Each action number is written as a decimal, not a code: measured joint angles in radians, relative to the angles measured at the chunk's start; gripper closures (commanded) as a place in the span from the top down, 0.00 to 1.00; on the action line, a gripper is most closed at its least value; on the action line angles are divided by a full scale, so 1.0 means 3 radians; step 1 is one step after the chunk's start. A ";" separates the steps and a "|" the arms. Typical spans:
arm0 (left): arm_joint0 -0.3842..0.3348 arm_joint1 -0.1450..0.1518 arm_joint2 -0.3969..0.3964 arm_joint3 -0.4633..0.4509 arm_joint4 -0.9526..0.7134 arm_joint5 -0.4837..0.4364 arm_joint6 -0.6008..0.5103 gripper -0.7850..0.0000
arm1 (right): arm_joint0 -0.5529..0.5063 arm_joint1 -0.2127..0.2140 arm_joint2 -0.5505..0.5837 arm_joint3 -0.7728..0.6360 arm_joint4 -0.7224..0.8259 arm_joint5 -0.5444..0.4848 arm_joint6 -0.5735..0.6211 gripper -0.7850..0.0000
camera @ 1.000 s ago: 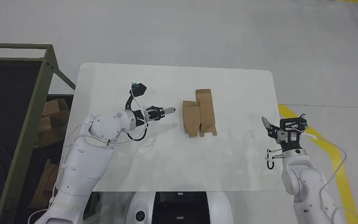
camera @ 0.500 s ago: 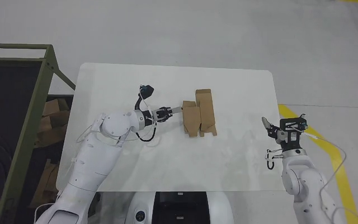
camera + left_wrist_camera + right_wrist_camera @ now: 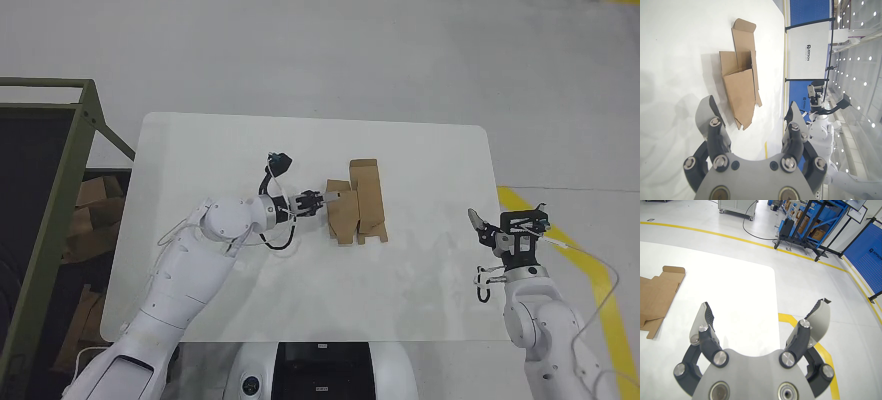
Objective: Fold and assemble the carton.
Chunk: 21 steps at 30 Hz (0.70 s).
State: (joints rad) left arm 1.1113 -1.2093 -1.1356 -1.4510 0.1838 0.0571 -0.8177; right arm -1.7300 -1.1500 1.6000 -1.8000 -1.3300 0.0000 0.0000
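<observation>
Carton point(image 3: 365, 205): matt brown cardboard, raw cut edges. Table point(image 3: 420, 290): smooth white, faintly glossy.

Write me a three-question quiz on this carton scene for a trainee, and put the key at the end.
1. True or false: the right gripper is shut on the carton.
2. How is the carton placed? A) standing upright, fully assembled; B) lying on the table, not yet assembled; C) on the floor beside the yellow line.
3. Fill in: the gripper closest to the carton is the ____ one.
Key: 1 false: it is open and well away from the carton. 2 B. 3 left: the left gripper, open, is at the carton's edge.
</observation>
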 measured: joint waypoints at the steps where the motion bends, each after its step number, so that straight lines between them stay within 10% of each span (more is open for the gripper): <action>1: -0.0014 -0.0003 0.0017 0.0023 0.0001 -0.0002 0.0002 0.71 | 0.0000 0.0000 0.0000 0.0000 0.0000 0.0000 0.0000 1.00; 21: -0.0241 -0.0077 0.0288 0.0488 -0.0092 -0.0111 0.0114 0.50 | 0.0000 0.0000 0.0000 0.0000 0.0000 0.0000 0.0000 1.00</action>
State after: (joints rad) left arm 1.0391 -1.2323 -1.0492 -1.3047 0.1564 0.0238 -0.7836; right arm -1.7300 -1.1500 1.6000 -1.8000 -1.3300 0.0000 0.0000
